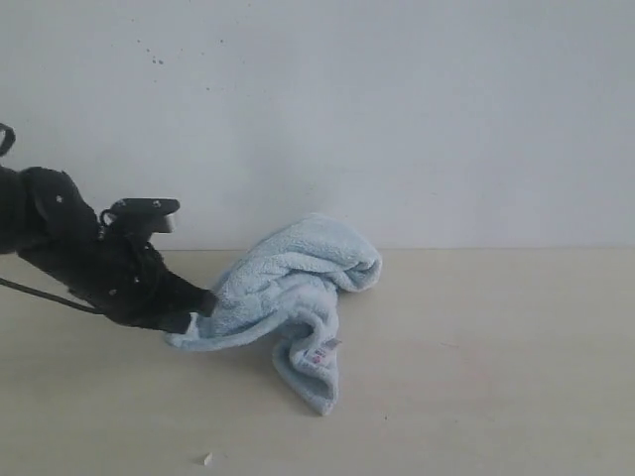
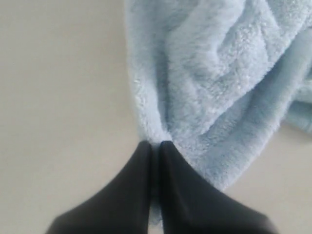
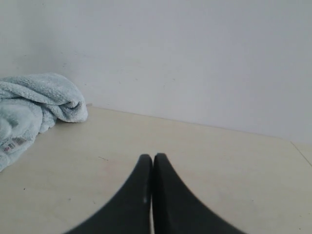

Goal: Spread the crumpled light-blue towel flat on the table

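Barely begun, as I judge it: the towel (image 1: 288, 288) lies in a crumpled heap on the table (image 1: 496, 377), left of centre in the exterior view and close to the wall (image 1: 397, 99). Its folds bulge, and one flap with the white tag (image 1: 321, 355) trails toward the front. My left gripper (image 2: 155, 146) has its jaws pressed together on the heap's left edge, pinching a bit of cloth. My right gripper (image 3: 152, 158) is closed on nothing, high over bare table, well apart from the towel. All the spreading is left to do. I see no containers anywhere, so there are no contents to report.
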Controlling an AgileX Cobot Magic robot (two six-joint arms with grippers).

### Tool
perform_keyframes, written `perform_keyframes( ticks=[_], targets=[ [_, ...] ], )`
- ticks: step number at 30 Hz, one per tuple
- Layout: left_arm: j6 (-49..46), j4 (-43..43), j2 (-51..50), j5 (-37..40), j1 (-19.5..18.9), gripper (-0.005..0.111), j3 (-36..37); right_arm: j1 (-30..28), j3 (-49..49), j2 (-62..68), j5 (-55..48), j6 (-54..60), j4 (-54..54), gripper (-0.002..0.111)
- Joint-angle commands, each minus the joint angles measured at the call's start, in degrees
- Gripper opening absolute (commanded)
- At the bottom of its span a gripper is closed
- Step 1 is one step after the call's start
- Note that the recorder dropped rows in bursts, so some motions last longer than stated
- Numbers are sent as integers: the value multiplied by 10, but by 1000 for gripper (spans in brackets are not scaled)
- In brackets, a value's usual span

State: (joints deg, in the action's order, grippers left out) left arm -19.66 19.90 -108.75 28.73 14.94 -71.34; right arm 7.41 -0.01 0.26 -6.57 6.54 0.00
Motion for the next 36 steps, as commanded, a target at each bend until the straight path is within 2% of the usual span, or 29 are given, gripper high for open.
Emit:
perform_keyframes(
  ticks=[1, 6, 13, 19, 29, 32, 36],
  targets=[
    [154, -222, 58, 114, -20, 4, 5, 1, 0, -3, 3, -2, -3, 0],
    [208, -329, 156, 163, -21, 4, 46, 1, 0, -3, 3, -2, -3, 0],
    [227, -368, 358, 192, -23, 4, 102, 1, 0, -3, 3, -2, -3, 0],
    [247, -373, 496, 227, -23, 4, 124, 1, 0, -3, 3, -2, -3, 0],
    [248, -359, 612, 278, -23, 4, 182, 24, 0, -3, 3, 1, -4, 0],
    [252, -341, 647, 282, -23, 4, 210, 24, 0, -3, 41, 95, -39, 0],
    [257, -339, 693, 302, -23, 4, 244, 24, 0, -3, 125, 95, -36, 0]
  ],
)
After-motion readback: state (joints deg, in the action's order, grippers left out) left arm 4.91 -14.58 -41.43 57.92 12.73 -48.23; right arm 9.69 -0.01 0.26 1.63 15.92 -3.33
